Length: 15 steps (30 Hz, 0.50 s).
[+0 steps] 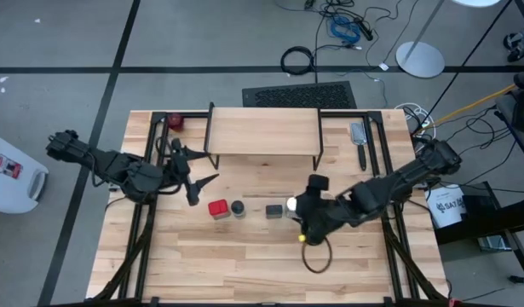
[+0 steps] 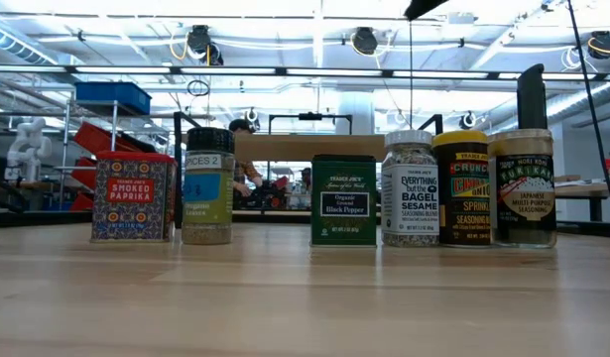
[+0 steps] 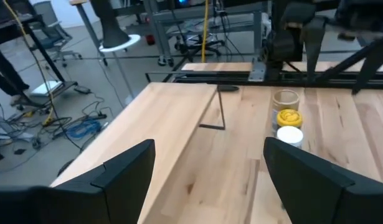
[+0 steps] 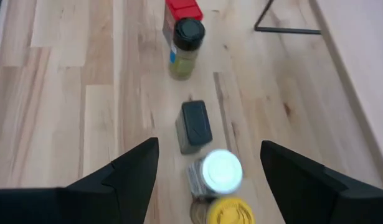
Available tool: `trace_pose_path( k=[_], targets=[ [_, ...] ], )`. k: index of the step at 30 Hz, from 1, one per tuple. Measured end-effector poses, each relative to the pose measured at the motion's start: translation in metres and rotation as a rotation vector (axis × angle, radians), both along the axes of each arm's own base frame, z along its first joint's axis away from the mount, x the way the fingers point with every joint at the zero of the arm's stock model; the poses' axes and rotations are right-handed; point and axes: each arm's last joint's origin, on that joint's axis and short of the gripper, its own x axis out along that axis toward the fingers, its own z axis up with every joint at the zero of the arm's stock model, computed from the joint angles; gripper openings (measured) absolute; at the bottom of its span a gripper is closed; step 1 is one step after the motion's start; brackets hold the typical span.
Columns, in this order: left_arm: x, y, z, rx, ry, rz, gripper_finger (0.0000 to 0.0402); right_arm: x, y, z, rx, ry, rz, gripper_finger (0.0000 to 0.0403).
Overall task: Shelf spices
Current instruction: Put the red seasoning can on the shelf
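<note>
Six spices stand in a row on the table in front of the shelf (image 1: 263, 128). From left to right they are a red paprika tin (image 2: 133, 196), a dark-capped jar (image 2: 207, 186), a dark pepper tin (image 2: 344, 199), a white-capped jar (image 2: 411, 188), a yellow-topped jar (image 2: 461, 188) and a tan-topped jar (image 2: 524, 188). The shelf's plank top is bare and stands on thin black legs (image 3: 222, 112). My right gripper (image 4: 210, 144) hangs open above the row's right end, tilted down toward the white-capped jar (image 4: 219, 173). My left gripper (image 1: 200, 175) hovers open by the shelf's left near corner, touching nothing.
A small dark-red round object (image 1: 175, 122) lies at the far left corner, and a brush-like tool (image 1: 358, 141) lies right of the shelf. A dark cable loop (image 1: 317, 256) lies below the right gripper. Black frame rails (image 1: 144, 230) run along both table sides.
</note>
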Motion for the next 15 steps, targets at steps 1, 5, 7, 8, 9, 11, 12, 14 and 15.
trace_pose_path(
  k=[1,5,7,8,9,11,12,14,15],
  targets=[
    [0.002,-0.001,-0.001,0.000,0.007,-0.002,0.0310,-0.005,0.003,0.000,-0.014,0.003,-0.012,0.0270],
    [0.011,-0.006,-0.008,0.005,0.043,-0.016,0.0310,-0.021,0.013,0.000,-0.057,0.005,-0.068,0.0270],
    [0.014,-0.008,-0.011,-0.004,0.052,-0.022,0.0310,-0.028,0.016,0.000,-0.057,0.003,-0.088,0.0270],
    [0.015,-0.009,-0.012,-0.008,0.055,-0.024,0.0310,-0.031,0.018,0.000,-0.053,0.007,-0.092,0.0270],
    [0.016,-0.011,-0.012,-0.008,0.059,-0.027,0.0310,-0.034,0.020,0.000,-0.049,0.012,-0.095,0.0270],
    [0.018,-0.013,-0.013,-0.010,0.053,-0.033,0.0310,-0.038,0.024,0.000,-0.043,0.018,-0.098,0.0270],
    [0.018,-0.014,-0.012,-0.015,0.042,-0.037,0.0310,-0.040,0.026,-0.001,-0.042,0.020,-0.095,0.0270],
    [0.019,-0.016,-0.009,-0.028,0.013,-0.044,0.0310,-0.044,0.029,-0.001,-0.044,0.022,-0.094,0.0270],
    [0.019,-0.017,-0.008,-0.033,0.002,-0.048,0.0310,-0.045,0.031,-0.001,-0.044,0.018,-0.095,0.0270]
  ],
)
